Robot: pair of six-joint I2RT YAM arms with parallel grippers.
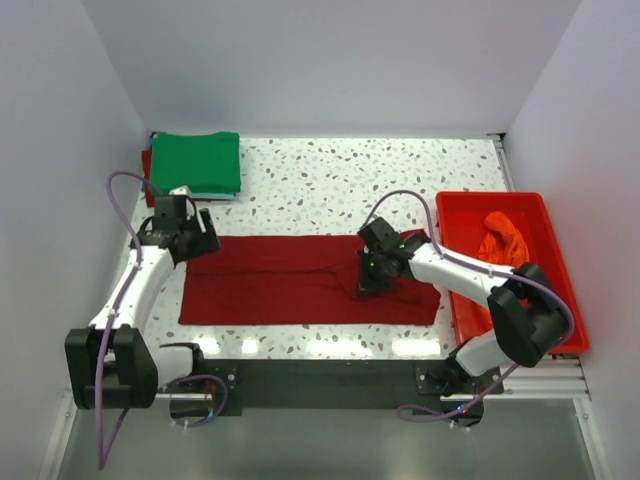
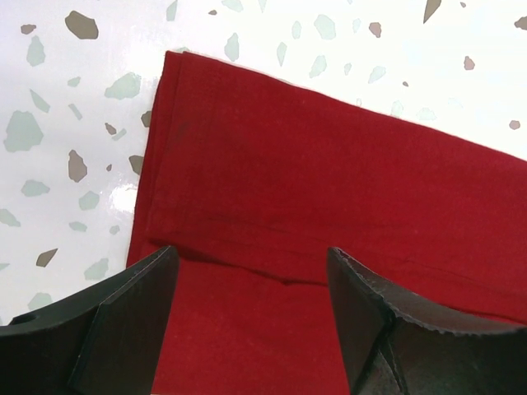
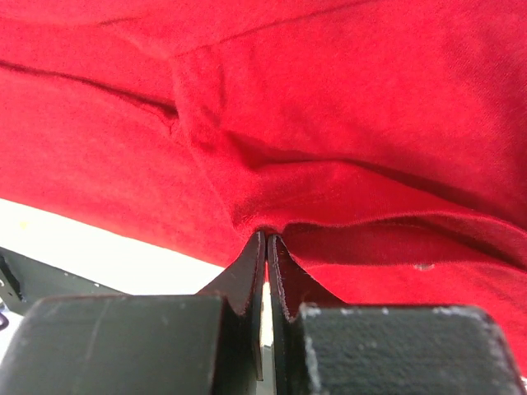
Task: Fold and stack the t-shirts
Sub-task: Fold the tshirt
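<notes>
Here, dark red t-shirt [image 1: 300,280], long flat band, creased mid-length

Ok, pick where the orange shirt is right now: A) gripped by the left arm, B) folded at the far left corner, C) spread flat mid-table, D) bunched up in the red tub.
D: the orange shirt lies crumpled inside the red tub on the right; the dark red shirt is the one spread on the table.

Bright even light, tabletop glare, sharp focus
</notes>
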